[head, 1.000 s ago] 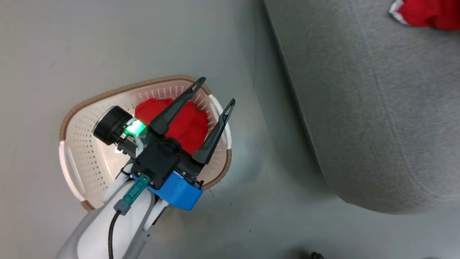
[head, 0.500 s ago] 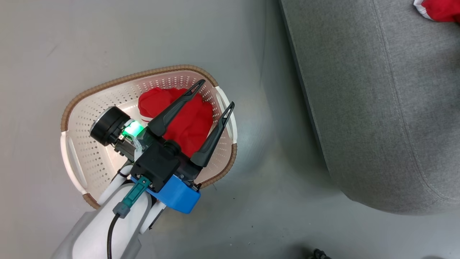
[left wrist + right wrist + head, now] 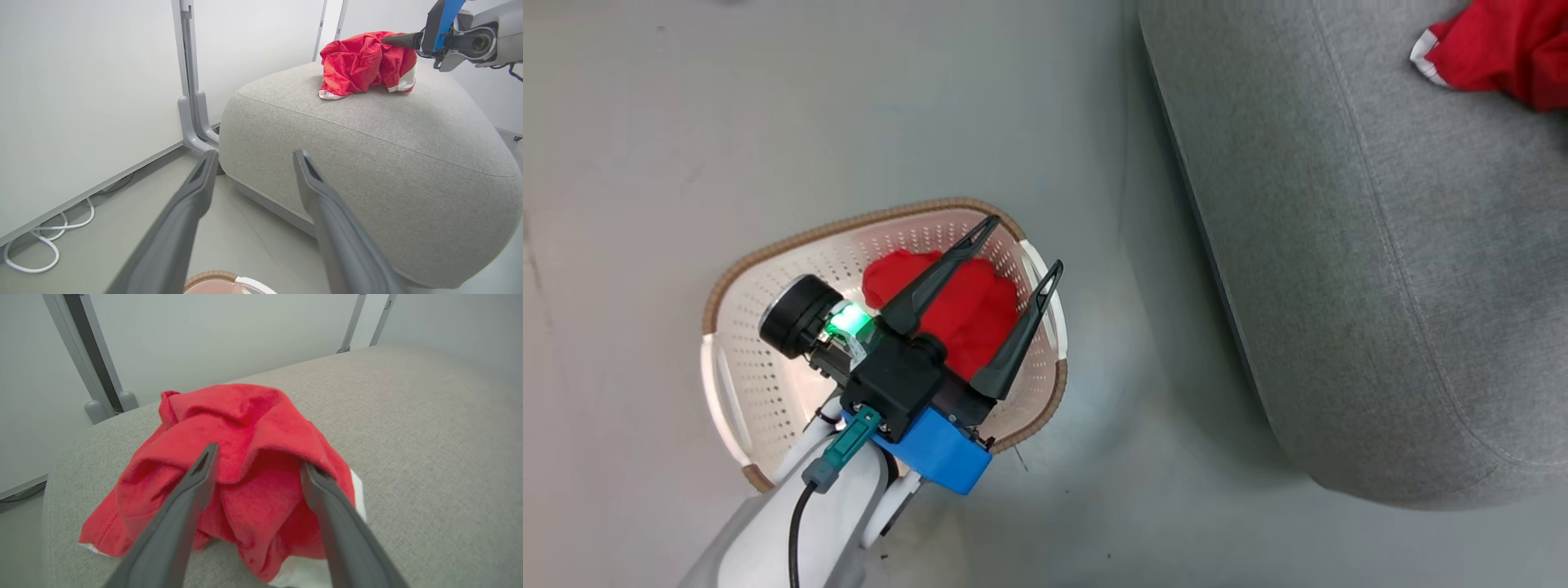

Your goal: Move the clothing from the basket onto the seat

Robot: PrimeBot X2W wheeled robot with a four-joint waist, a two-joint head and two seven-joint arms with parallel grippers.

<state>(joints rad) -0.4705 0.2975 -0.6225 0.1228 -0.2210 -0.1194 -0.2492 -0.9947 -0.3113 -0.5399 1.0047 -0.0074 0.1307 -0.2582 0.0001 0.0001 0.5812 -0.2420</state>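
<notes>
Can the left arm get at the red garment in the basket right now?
Probably yes: the left fingers are open well above the basket, though pointing nearly level toward the seat, nothing between them.

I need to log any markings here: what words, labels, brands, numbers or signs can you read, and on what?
None can be read: no text shows on the basket, the seat, the red garment in the basket, the red garment on the seat, the left pincer or its blue mount.
</notes>
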